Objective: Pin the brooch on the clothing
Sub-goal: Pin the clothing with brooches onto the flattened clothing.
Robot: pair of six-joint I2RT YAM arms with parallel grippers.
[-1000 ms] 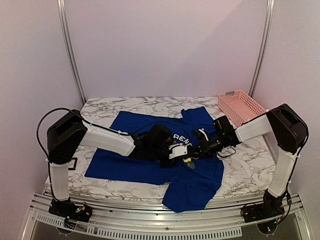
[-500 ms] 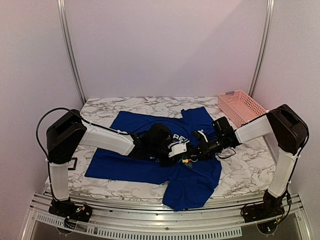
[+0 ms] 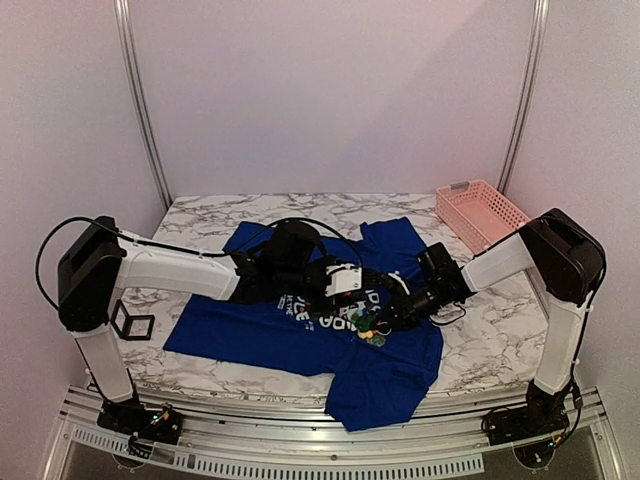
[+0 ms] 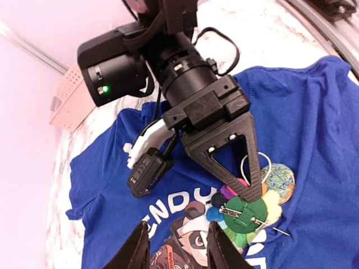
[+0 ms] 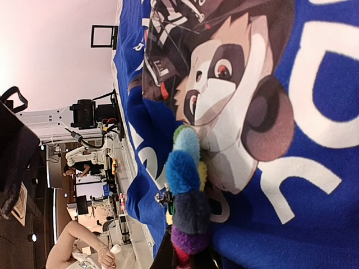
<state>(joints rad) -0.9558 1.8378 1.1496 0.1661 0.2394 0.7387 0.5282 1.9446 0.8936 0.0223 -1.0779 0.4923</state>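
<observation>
Just over the cartoon print point(image 5: 224, 95) of the blue T-shirt point(image 4: 314, 140), the right gripper point(image 4: 248, 193) is clamped on the flower brooch point(image 4: 247, 217); the left gripper point(image 4: 176, 249) hovers nearby, fingers apart

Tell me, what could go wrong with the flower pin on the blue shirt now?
1. Only the right gripper pinches the brooch, near its edge, so it might twist or slip out.
2. A thin needle pokes out past the brooch over the T-shirt. It could snag the cloth in the wrong spot.
3. The left gripper is open and holds nothing, so the loose shirt might bunch when pushed.
</observation>
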